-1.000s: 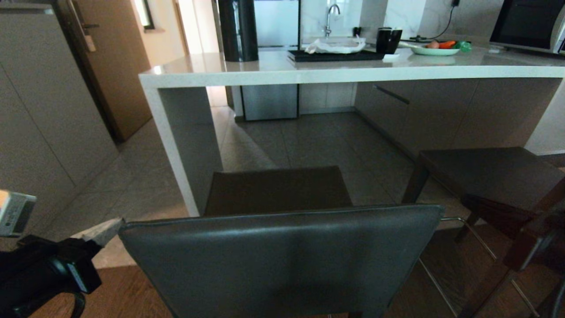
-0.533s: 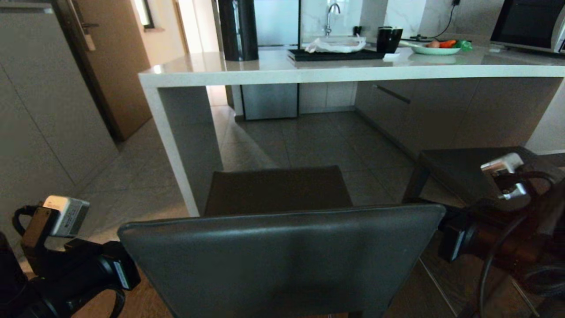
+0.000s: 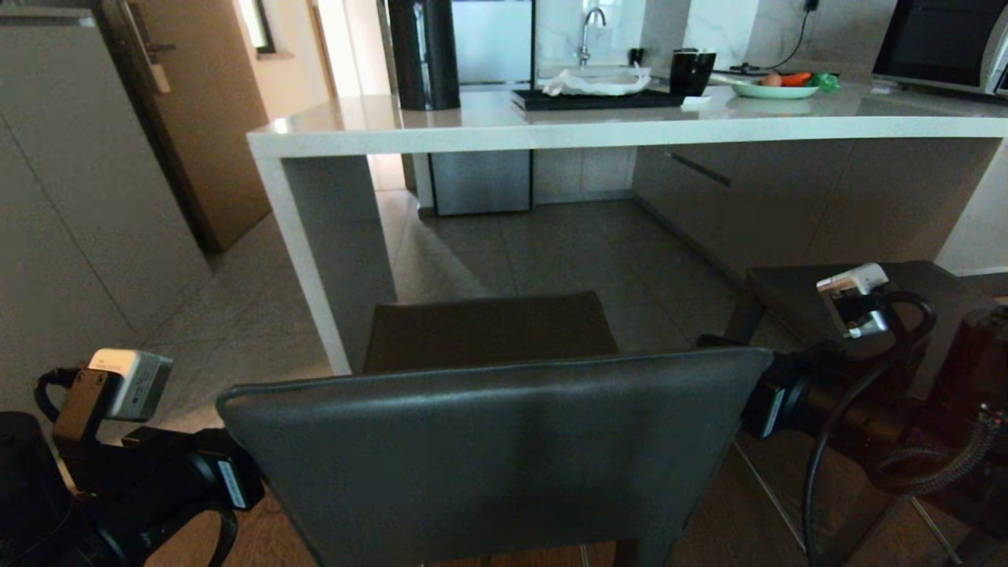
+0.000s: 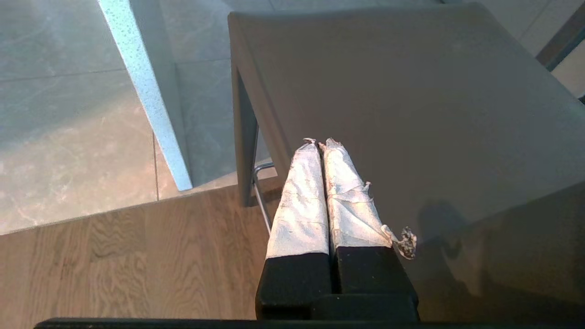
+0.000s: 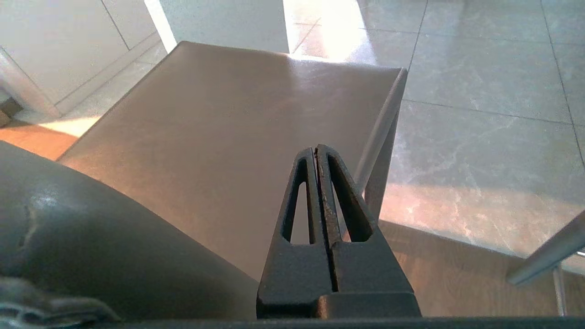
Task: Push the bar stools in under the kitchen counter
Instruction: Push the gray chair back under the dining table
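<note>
The nearer bar stool stands right in front of me, grey backrest (image 3: 496,449) toward me and dark seat (image 3: 488,331) pointing at the kitchen counter (image 3: 551,130). My left arm (image 3: 157,480) reaches past the backrest's left end. The left gripper (image 4: 318,142), fingers wrapped in white tape, is shut and empty over the seat (image 4: 411,91) near its left edge. My right arm (image 3: 827,394) comes in past the backrest's right end. The right gripper (image 5: 316,148) is shut and empty above the seat (image 5: 228,128) near its right edge. A second stool (image 3: 795,303) stands at the right.
The counter's white side panel (image 3: 315,252) stands just left of the stool's seat. On the counter top sit a black cylinder (image 3: 424,51), a dark tray (image 3: 598,98) and a plate of vegetables (image 3: 776,88). Cabinets (image 3: 79,197) line the left.
Both arms have swung in and forward to flank the near stool's backrest; the right arm has come into view. The backrest has shifted slightly toward the counter.
</note>
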`<state>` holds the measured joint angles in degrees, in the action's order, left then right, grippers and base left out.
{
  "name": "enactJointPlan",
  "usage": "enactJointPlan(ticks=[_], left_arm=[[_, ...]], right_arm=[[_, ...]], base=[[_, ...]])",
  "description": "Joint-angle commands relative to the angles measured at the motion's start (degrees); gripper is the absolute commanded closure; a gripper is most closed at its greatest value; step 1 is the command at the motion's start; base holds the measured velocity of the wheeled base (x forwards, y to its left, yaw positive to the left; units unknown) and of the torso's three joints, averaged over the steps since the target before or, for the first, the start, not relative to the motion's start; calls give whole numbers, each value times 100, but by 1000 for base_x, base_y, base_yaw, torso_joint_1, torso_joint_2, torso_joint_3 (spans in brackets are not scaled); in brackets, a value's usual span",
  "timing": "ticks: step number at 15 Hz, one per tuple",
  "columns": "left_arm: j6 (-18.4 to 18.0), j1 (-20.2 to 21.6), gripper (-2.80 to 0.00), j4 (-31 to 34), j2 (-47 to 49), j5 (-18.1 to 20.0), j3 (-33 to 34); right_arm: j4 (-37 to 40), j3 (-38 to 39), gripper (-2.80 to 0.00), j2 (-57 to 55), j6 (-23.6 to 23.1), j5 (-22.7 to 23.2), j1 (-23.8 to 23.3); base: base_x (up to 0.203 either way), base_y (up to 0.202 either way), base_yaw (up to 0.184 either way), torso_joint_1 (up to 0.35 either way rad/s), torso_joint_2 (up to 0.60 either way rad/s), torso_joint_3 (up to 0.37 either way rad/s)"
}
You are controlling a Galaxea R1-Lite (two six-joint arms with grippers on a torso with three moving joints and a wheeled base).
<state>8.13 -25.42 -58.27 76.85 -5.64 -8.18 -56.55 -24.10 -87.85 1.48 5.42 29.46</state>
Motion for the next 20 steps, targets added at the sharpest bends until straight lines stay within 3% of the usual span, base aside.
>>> enactJointPlan(ticks=[1,7,10,16,20], left_arm=[[-5,-209,0,-27,89,54,34],[-5,-235,0,-61,888,64,-454],[22,-358,0,-62,987,46,-585],[39,-201,0,-62,1590,-17,-1162],[24,-85,0,-70,1941,-306,-1545]], right_arm=[[-48,-221,0,-396,-42,15,221],[-169,-1253,0,-1275,-51,-748,295],[-178,-1223,0,-1197,-52,-758,297],[-181,-825,0,-814,-52,-789,450],[-181,-746,0,-778,-52,-796,518]], base=[[0,0,0,0,0,0],[0,0,0,0,0,0],[0,0,0,0,0,0],[0,0,0,0,0,0],[0,0,0,0,0,0]])
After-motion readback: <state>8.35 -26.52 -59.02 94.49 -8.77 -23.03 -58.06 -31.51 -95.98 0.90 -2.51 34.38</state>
